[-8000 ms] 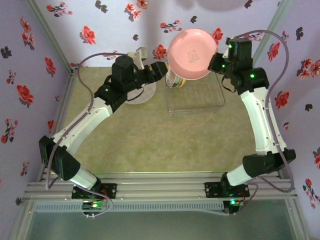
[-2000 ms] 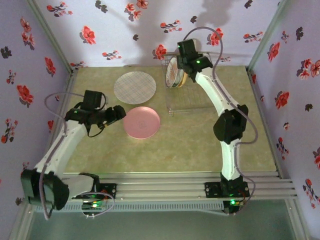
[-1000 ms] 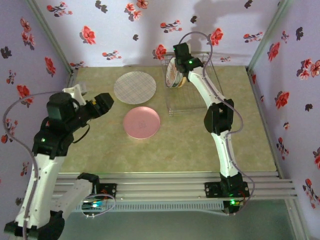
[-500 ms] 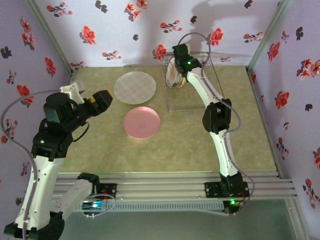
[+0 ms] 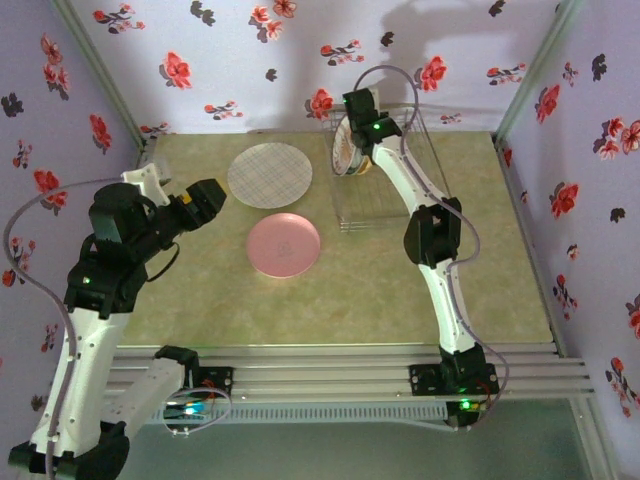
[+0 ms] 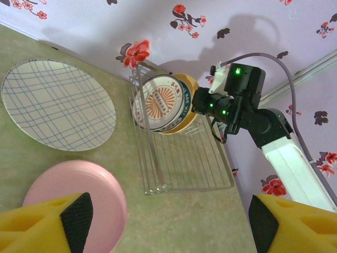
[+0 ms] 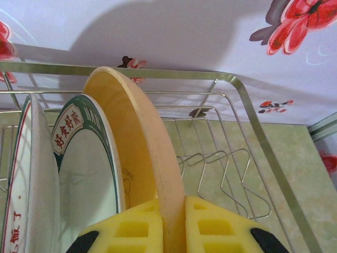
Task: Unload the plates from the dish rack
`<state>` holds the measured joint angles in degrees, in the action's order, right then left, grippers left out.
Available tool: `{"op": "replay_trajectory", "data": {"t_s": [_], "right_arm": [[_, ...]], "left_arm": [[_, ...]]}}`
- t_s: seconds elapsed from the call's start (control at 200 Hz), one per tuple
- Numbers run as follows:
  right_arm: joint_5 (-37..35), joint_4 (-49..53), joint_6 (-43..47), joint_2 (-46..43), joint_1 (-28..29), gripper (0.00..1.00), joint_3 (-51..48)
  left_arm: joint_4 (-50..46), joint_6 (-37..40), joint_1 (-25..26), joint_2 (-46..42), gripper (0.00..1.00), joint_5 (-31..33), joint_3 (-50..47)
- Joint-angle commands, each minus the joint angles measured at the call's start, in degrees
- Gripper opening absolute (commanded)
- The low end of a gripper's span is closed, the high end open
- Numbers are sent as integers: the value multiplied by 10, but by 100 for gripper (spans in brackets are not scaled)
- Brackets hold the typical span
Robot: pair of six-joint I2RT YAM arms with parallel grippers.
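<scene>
- The round orange-yellow plate (image 7: 142, 137) stands on edge in the silver wire dish rack (image 7: 243, 95), close against a green-rimmed white plate (image 7: 87, 158). Lifting it crooked could drag that neighbour or snag the raised wire back.
- The hold is on the rim alone, so the plate may swing or slip out.
- The right gripper's (image 7: 171, 224) yellow foam fingers (image 7: 126, 229) pinch that rim, one on each face.
- The left gripper (image 6: 168, 226) hangs spread wide over the olive worktop (image 5: 380, 290), well apart from the rack.

Rack (image 6: 181, 158): thin shiny metal wire. Orange plate (image 7: 139, 153) smooth, matt; green-rimmed plate (image 7: 89, 174) glossy. Right finger pads (image 7: 221, 221): yellow, foam-like, pitted.
</scene>
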<state>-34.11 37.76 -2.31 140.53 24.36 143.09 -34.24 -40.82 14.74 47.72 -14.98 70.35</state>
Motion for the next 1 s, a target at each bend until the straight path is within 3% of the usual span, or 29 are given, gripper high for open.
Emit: {"op": "replay_trajectory", "data": {"t_s": [0.0,0.48,0.995], "right_arm": [[-41,-36,29,10,11,2,28],[-196,-126,174,15,52,0,40],[-278,-205,300,-43,65,0,13]], "left_arm": [[22,-3,2,0,81,3,-1],[36,-9,1,-2,80,1,-8],[70,-29,2,5,79,1,-9]]}}
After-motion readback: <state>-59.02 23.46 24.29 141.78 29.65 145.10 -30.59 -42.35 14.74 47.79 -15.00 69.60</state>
